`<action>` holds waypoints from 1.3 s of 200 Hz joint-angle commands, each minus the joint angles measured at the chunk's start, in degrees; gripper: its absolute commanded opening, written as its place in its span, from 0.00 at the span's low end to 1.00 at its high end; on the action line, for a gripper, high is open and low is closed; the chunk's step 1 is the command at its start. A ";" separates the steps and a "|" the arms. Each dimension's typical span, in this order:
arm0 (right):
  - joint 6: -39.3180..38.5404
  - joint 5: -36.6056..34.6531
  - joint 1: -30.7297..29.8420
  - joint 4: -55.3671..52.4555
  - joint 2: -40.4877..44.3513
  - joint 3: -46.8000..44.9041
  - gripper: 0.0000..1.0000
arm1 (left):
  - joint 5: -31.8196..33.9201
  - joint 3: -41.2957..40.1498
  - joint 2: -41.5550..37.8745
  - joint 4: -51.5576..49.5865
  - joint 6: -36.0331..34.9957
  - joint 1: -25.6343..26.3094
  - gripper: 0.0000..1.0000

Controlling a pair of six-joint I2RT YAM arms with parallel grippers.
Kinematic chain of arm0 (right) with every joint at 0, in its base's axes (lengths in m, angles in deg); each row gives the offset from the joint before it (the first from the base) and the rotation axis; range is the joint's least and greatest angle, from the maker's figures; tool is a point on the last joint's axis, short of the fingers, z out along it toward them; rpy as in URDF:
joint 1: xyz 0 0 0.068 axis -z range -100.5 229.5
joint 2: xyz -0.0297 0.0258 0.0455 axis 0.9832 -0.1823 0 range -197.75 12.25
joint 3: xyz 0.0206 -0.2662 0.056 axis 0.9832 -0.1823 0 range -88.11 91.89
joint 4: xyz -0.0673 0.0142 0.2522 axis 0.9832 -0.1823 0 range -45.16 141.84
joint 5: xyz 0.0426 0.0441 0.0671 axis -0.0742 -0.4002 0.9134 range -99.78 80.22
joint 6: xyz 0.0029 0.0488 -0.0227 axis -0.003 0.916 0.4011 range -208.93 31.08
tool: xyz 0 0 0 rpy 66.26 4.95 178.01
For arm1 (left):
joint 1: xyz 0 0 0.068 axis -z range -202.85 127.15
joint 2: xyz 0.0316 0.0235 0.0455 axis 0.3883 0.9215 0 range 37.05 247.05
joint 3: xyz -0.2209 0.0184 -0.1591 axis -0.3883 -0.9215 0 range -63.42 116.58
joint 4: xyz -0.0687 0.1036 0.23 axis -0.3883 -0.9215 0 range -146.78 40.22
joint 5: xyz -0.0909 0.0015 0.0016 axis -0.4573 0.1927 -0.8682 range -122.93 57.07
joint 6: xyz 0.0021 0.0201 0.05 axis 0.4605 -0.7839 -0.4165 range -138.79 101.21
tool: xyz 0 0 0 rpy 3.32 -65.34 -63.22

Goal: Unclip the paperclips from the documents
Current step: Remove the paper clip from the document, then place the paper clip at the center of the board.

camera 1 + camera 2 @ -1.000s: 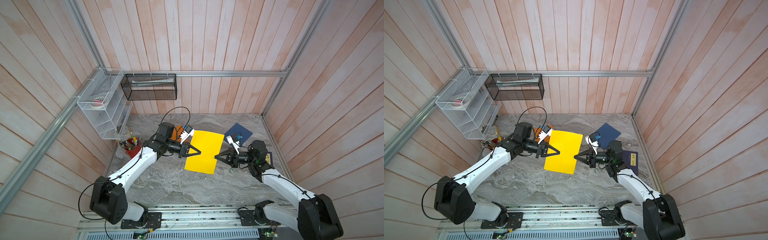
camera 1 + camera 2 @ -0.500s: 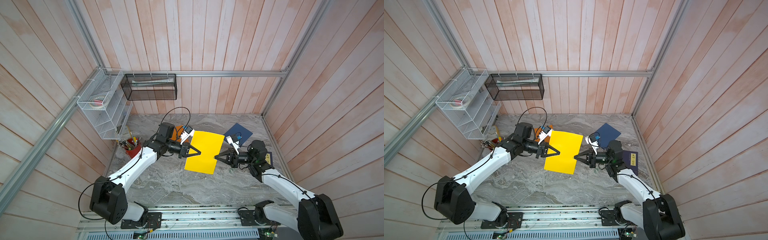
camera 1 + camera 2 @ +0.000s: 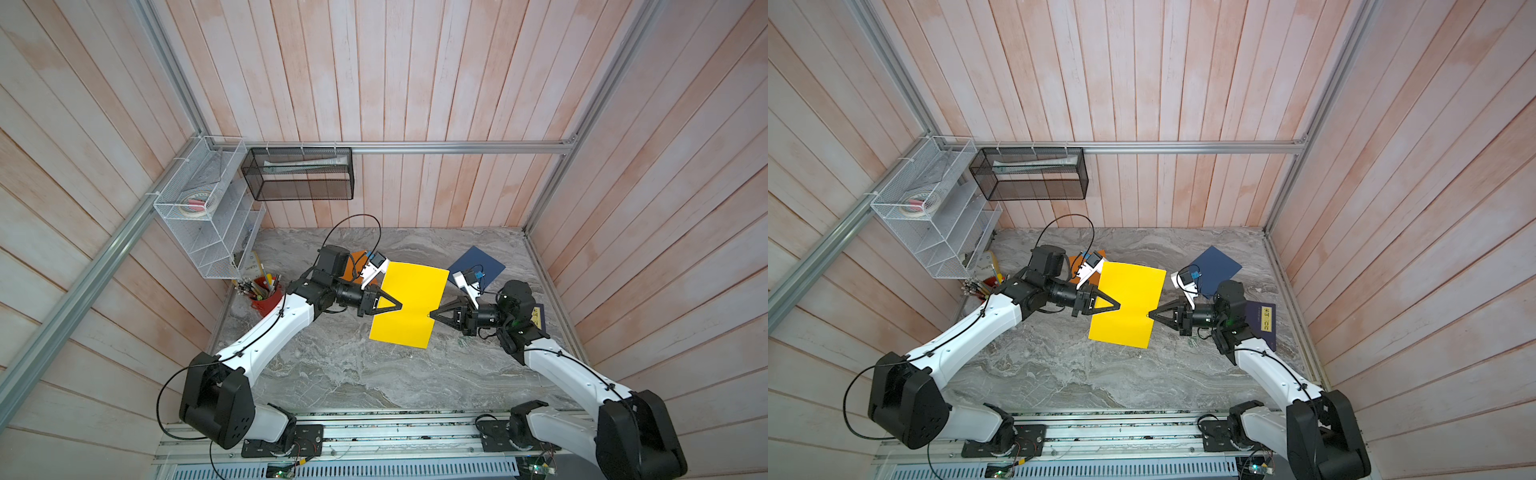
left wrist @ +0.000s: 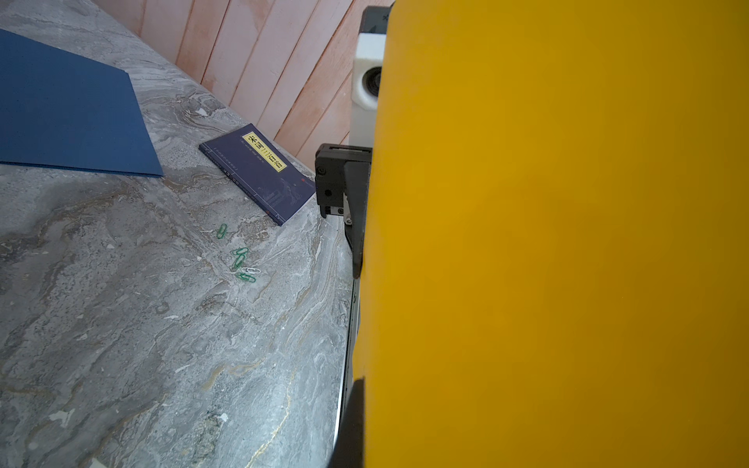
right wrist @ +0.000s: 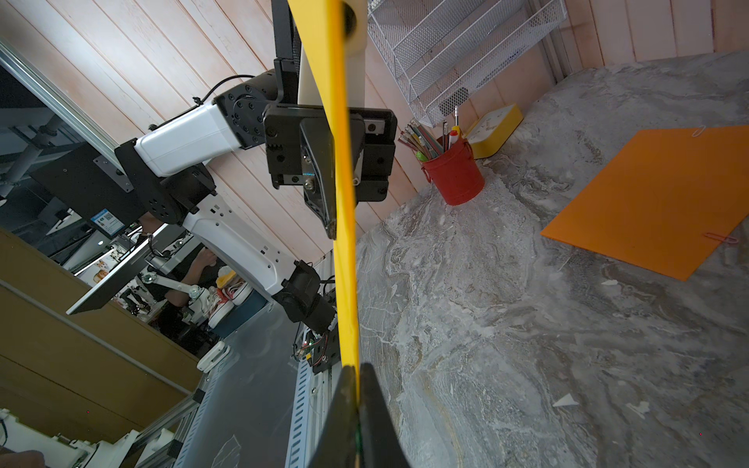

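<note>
Left pincer (image 3: 400,306) and right pincer (image 3: 432,314) pinch the yellow sheet (image 3: 411,286) above grey marbled tabletop (image 3: 353,365) between plank walls (image 3: 415,83).

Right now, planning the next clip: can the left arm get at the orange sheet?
Probably not yet: the left pincer is shut on the raised yellow sheet. The orange sheet lies flat beside that arm, so once freed, likely yes.
</note>
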 commanded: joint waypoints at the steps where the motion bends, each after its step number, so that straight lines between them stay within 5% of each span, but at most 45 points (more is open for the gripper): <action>1: -0.87 -0.09 1.41 -1.71 1.05 -0.95 0.07 | -0.27 -0.44 -1.87 -0.72 -1.41 -0.82 0.00; 191: -4.54 -1.12 4.74 -8.83 2.32 -0.83 0.09 | 0.23 0.36 -1.63 -2.00 -2.56 -1.43 0.00; 260: -7.03 -13.70 9.46 -21.91 2.24 -1.47 0.08 | 0.99 0.39 -1.27 -1.42 -2.31 -1.44 0.00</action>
